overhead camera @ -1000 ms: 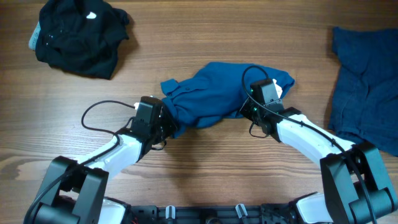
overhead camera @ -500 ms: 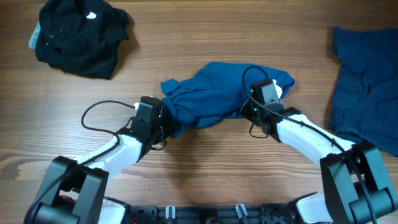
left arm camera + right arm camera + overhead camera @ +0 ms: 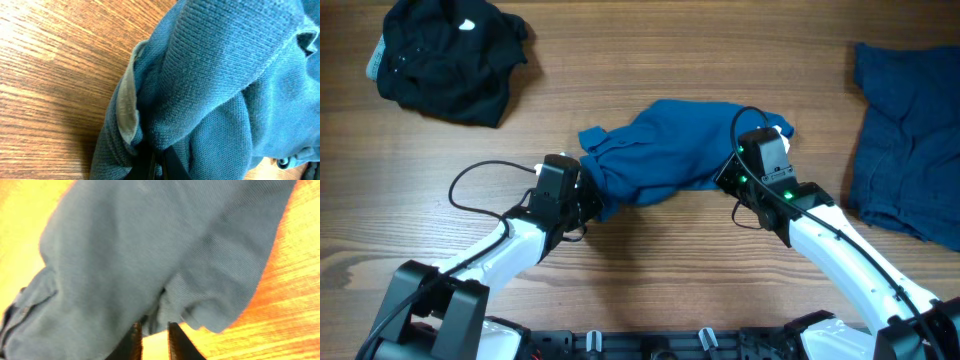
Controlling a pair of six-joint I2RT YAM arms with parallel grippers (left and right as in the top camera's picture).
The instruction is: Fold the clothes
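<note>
A medium-blue knitted polo shirt (image 3: 665, 155) lies bunched at the middle of the wooden bench (image 3: 660, 270), between the two arms. The left pincer (image 3: 157, 162) is closed tight on a gathered fold at the shirt's left end. The right pincer (image 3: 154, 326) stands a little apart, bench showing between its jaws, with the shirt's right edge just at its tips. A crumpled black cloth garment (image 3: 445, 60) lies far left and a darker dull-blue cloth garment (image 3: 905, 140) far right.

Centre polo shirt (image 3: 660, 150): plain medium blue. Far-left garment (image 3: 445, 60): black. Right-hand garment (image 3: 905, 140): darker, dull blue. The counter (image 3: 660, 40): brown wood grain.
</note>
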